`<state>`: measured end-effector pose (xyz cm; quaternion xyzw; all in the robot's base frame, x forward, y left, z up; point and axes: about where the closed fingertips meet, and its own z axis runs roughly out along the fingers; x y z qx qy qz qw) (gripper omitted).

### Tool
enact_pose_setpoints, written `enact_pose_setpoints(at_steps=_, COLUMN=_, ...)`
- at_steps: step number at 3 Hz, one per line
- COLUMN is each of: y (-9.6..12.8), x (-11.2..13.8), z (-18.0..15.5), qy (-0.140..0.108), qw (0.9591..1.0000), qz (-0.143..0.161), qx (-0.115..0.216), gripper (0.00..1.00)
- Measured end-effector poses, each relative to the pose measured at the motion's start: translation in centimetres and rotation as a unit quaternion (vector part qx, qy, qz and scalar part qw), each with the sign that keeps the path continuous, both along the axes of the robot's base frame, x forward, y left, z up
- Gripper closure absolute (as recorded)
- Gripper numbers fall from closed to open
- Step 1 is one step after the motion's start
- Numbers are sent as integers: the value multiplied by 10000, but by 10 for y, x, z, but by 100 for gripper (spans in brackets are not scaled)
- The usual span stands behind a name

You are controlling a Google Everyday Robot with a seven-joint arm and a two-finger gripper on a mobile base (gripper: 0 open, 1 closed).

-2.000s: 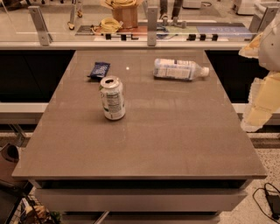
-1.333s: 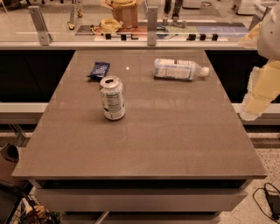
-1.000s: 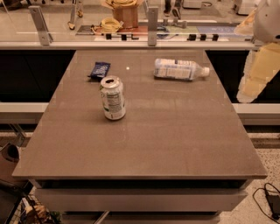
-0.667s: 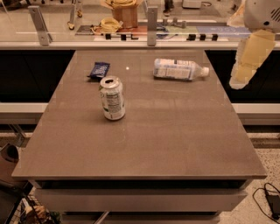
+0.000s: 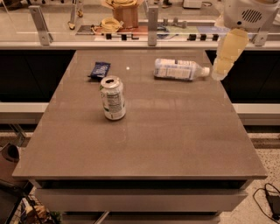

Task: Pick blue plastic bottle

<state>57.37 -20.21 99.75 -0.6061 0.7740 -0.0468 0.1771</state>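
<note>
Camera view, looking down across a grey-brown table (image 5: 175,144). Picking out the blue plastic bottle (image 5: 177,69) at 1 o'clock from the table's middle: flat on its side, clear-bodied with a pale blue-and-white label, white cap pointing toward 3 o'clock, lying close to the far right corner. Nothing gripping it, nothing resting on it.

Over to the gripper (image 5: 221,68), at 3 o'clock from the bottle: cream-coloured, hanging down from a white arm housing (image 5: 245,13) at the top right of the shot, its tip just beside the bottle's cap, at the table's right edge. Not touching the cap. Spread open.

Swinging left: a silver-green drink can (image 5: 112,98) at 10 o'clock from the middle, upright, tab end up, well apart from the bottle. Beyond it at 11 o'clock, a small dark blue snack wrapper (image 5: 99,69), flat on the surface.

Behind the table at 12 o'clock, a coil of yellow cable (image 5: 111,22).
</note>
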Motion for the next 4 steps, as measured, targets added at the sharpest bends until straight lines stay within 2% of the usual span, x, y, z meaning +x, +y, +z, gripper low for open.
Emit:
enact_pose_setpoints(at_steps=1, y=9, x=25, z=-13, qy=-68, qw=9998, qz=-75, qx=156, gripper=0)
enact_pose_setpoints(at_steps=3, y=19, x=75, z=-27, qy=-570, qw=9964, qz=-86, qx=617, gripper=0)
enact_pose_setpoints(at_steps=4, y=29, x=102, z=-44, qy=-559, qw=9953, qz=-40, qx=792, gripper=0)
